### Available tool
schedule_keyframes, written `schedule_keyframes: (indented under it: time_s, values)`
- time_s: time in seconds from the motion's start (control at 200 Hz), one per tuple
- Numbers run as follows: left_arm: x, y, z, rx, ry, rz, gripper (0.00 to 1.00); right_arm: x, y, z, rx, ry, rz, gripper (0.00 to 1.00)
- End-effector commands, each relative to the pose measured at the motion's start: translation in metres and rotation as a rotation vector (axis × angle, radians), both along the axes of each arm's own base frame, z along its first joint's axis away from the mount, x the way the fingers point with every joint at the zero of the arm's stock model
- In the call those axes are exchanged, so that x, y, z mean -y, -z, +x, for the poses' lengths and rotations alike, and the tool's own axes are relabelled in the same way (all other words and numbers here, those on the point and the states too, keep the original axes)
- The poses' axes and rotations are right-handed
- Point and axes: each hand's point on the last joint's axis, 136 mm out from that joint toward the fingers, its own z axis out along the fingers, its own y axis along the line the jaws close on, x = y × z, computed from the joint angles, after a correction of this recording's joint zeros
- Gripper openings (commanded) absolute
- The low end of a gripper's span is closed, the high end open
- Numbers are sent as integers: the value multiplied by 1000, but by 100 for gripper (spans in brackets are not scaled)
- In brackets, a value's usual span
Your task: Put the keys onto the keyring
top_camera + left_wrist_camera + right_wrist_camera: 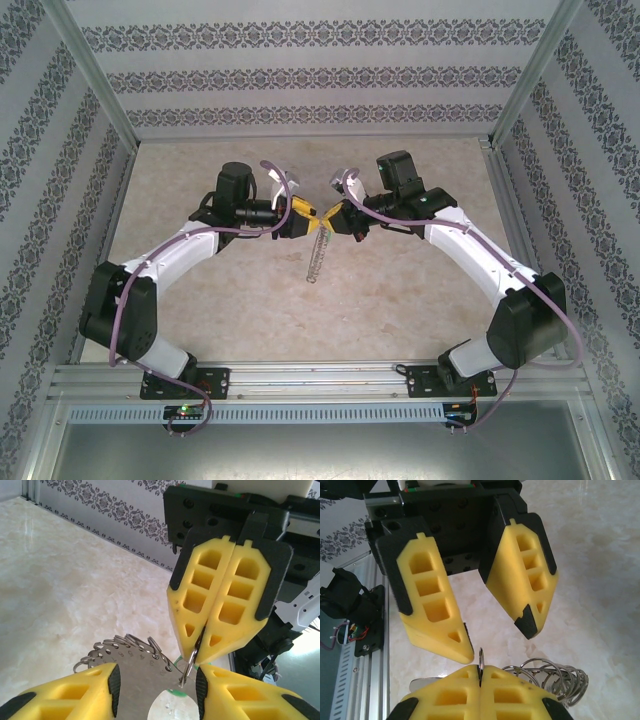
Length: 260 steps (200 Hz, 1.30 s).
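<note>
Top external: keyring [315, 260] stretches nearward, right end effector [333, 214] clenching it, left end effector [313, 217] released.

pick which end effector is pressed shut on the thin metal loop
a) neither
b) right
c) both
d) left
b: the right end effector has its jaws flush together with the thin metal loop pinched at their tips, while the left end effector stands with its jaws apart.
</note>
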Motion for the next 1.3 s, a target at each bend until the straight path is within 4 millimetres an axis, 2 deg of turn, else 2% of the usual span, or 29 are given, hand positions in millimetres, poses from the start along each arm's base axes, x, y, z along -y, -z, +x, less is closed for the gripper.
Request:
schedule_keyframes:
  time_s: [0.0,0.53,0.719,0.959,1.119,1.199,1.294]
  values:
    - [7,-7,-7,32,50,-35,42,-9,-34,-5,69,-43,77,0]
    - [15,-8,-9,34,86,-65,39,-11,-34,-3,66,-50,83,0]
    - [19,-10,-12,37,118,-87,27,-12,-33,-2,60,-51,88,0]
    - [20,-17,-15,51,127,-131,19,-12,-33,-1,50,-54,107,0]
    - [20,-18,-16,54,137,-136,9,-11,-34,0,50,-51,114,0]
    - [21,-19,-17,58,142,-143,0,-11,-35,-1,50,-51,124,0]
    - [21,-18,-17,58,139,-152,0,-11,-38,0,52,-46,133,0]
